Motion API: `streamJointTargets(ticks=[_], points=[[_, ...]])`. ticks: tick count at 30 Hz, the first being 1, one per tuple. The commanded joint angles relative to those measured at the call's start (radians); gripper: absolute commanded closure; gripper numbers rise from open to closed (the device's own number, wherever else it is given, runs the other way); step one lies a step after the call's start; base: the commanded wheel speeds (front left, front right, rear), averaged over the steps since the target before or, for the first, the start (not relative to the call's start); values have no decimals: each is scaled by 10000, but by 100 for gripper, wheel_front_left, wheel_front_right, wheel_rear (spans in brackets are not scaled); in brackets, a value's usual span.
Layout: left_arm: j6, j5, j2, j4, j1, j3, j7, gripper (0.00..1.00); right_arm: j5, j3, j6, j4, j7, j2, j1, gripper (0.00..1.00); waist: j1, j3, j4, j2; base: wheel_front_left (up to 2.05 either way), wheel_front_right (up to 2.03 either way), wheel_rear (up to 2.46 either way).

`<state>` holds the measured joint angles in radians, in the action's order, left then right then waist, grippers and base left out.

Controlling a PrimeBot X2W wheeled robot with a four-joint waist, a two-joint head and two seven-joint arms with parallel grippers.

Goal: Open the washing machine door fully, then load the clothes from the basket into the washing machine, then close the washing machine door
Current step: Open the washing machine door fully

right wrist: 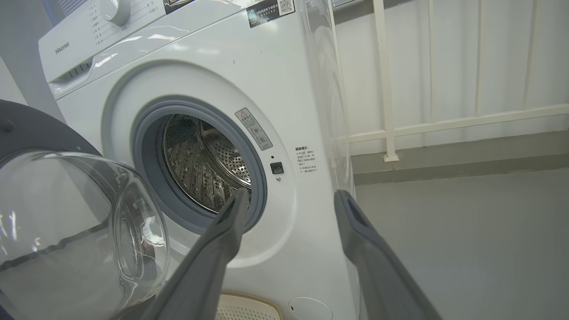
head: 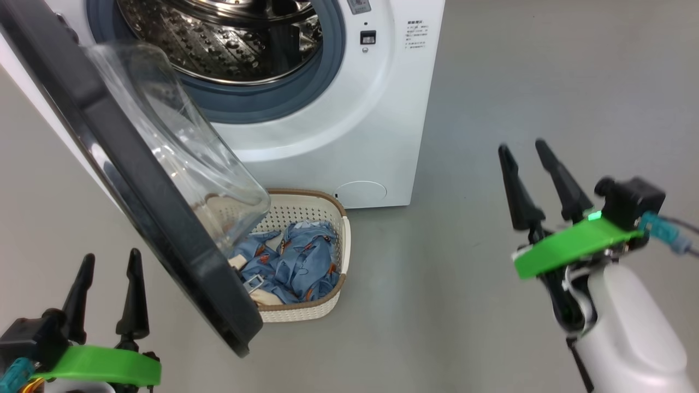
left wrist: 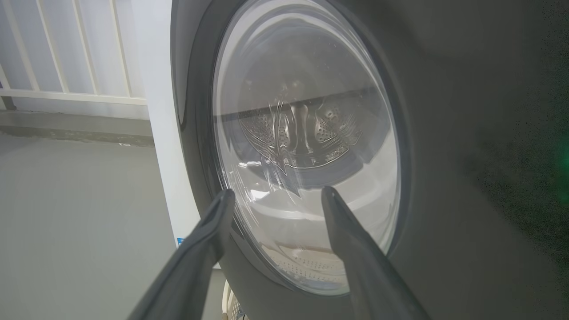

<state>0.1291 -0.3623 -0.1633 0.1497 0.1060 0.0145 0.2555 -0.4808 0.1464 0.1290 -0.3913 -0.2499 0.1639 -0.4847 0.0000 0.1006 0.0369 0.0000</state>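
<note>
The left claw [head: 110, 254] hangs wide and empty by the outer face of the washing machine door [head: 175, 245], seemingly placed to push it further round. The door stands swung out but angled over the left end of the basket [head: 314, 215]. The basket sits on the floor [head: 464, 109] close before the washing machine [head: 338, 136], with the clothes [head: 295, 262] heaped inside, handy for the bare steel drum [head: 235, 38]. The right claw [head: 521, 146], likewise spread and empty, is moving, well clear, probably ready to pick garments.
</note>
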Motion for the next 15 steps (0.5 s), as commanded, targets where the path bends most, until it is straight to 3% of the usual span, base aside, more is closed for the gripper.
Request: streamJointTargets(ticks=[1, 15], points=[[16, 157, -200, -302, 123, 406, 63, 0, 170, 87, 17, 305, -117, -124, 145, 0, 0, 2, 1, 0, 0, 0, 0], [16, 263, -135, -486, -26, 596, 63, 0, 2319, -802, 17, 1387, -118, -766, 2241, 0, 0, 57, -155, 0, 0, 0, 0]])
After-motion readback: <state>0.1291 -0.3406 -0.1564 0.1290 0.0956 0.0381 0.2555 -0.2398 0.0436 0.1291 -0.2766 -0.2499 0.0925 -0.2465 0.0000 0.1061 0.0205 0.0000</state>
